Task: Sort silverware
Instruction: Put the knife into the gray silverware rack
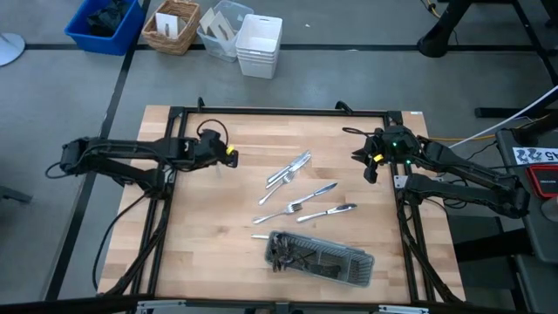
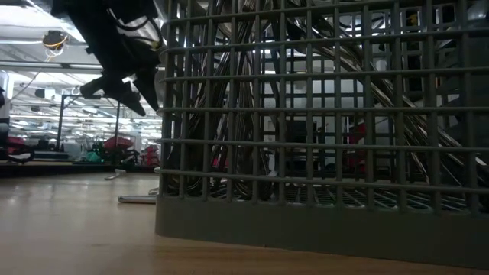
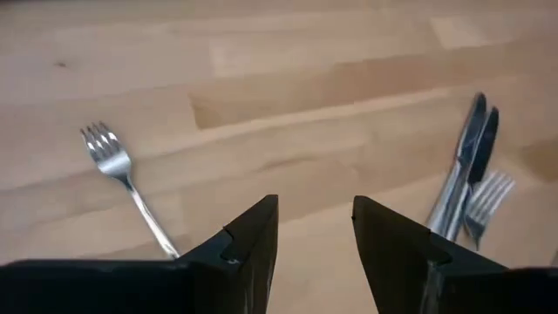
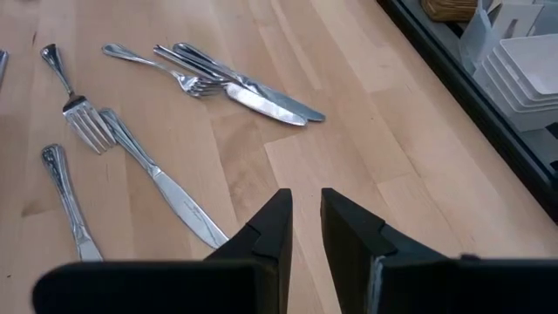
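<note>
Several silver forks and knives lie flat and loose mid-table: a fork and two knives together, a knife, a fork, another piece. More pieces lie inside the dark grey mesh tray near the table's near edge. My left gripper hovers open left of the pile; its wrist view shows a fork and the knives ahead of the fingers. My right gripper hovers right of the pile, open by a narrow gap, with a knife just ahead.
The mesh tray fills most of the low view. A black frame borders the table. Beyond the far edge stand a blue bin, a wicker basket and white containers. Bare wood lies on both sides of the pile.
</note>
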